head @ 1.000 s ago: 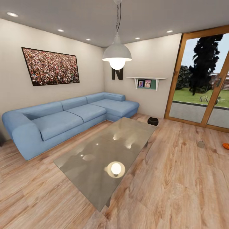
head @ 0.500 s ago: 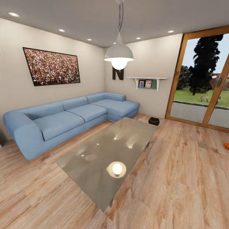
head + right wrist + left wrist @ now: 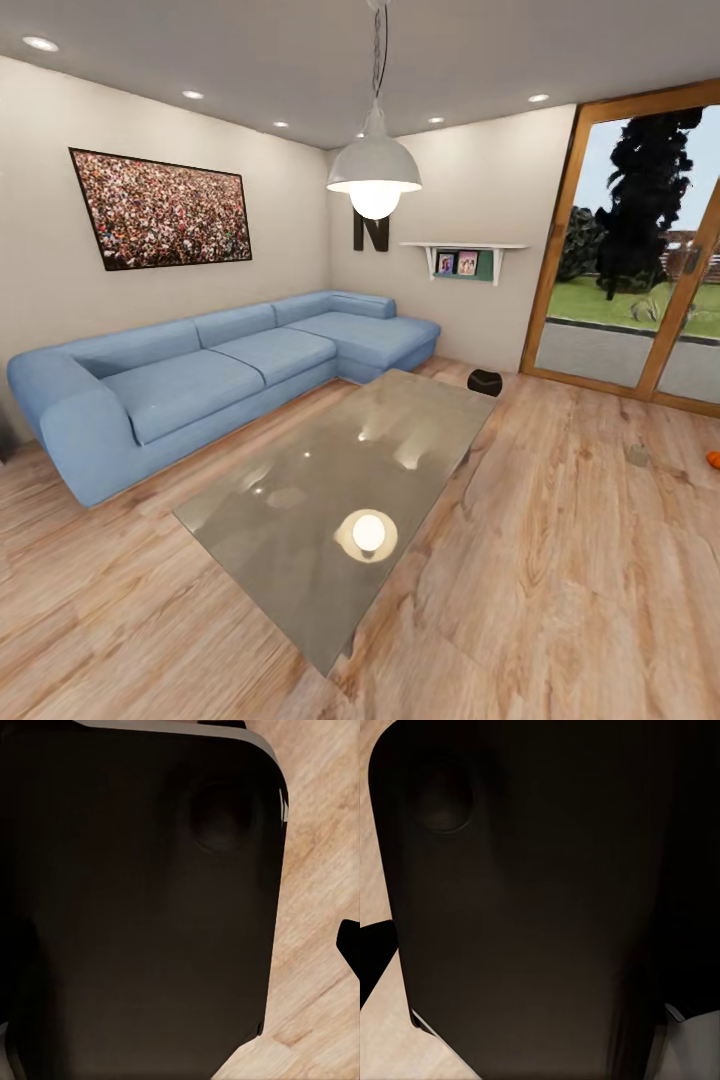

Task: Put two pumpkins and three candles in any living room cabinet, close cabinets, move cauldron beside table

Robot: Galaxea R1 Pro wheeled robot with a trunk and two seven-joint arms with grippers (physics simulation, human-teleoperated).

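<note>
We faced the glossy coffee table (image 3: 340, 500); beyond it sat the black cauldron (image 3: 484, 381), near its far end, arguably already beside it. Further right lay a grey candle (image 3: 636, 455) and a pumpkin (image 3: 713, 459). Both grippers' states we could not tell.

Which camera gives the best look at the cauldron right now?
The head view: the cauldron sits whole on the wood floor just beyond the coffee table's far end. Both wrist views look at a dark panel and floor, giving nothing of it.
</note>
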